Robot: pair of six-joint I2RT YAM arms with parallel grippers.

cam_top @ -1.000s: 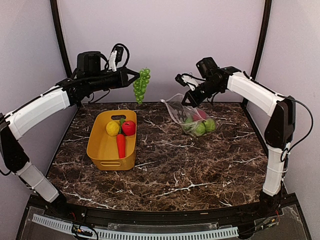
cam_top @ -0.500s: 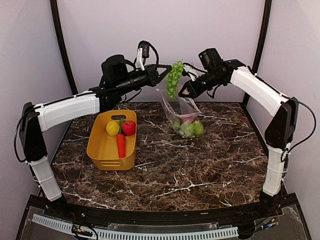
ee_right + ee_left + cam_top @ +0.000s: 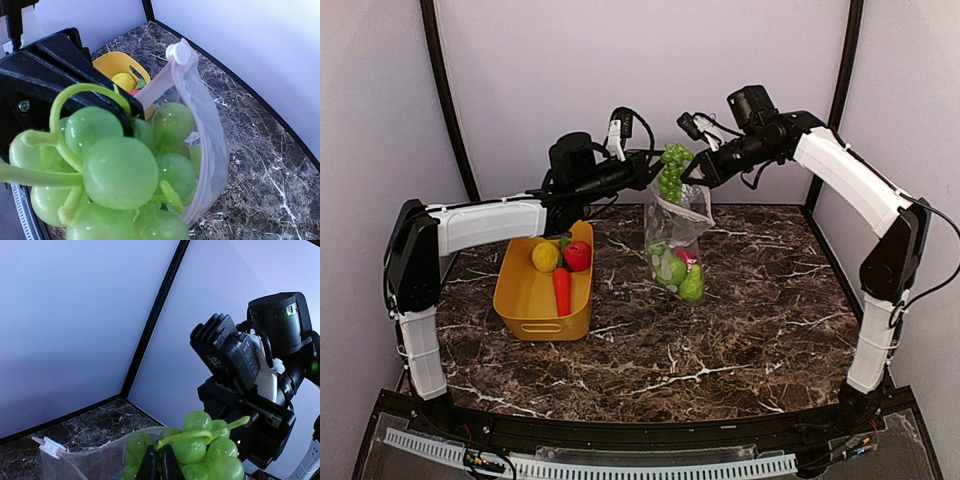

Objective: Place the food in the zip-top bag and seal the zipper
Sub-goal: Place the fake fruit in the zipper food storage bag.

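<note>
My left gripper is shut on the stem of the green grapes, and its fingertips pinch the stem at the top of the bunch. The grapes hang right at the open mouth of the zip-top bag. My right gripper is shut on the bag's top edge and holds it hanging upright. Round green fruits and a red one lie in its bottom. In the right wrist view the grapes hide my own fingers, and the pinkish zipper curves behind them with its slider.
The yellow basket stands left of the bag and holds a lemon, a red apple and a carrot. The two grippers are very close together above the table's back middle. Black frame posts stand at the back corners.
My left arm has swung the grapes right, from above the basket to the bag's mouth. My right gripper has lifted the bag off the table until it hangs upright, further left.
</note>
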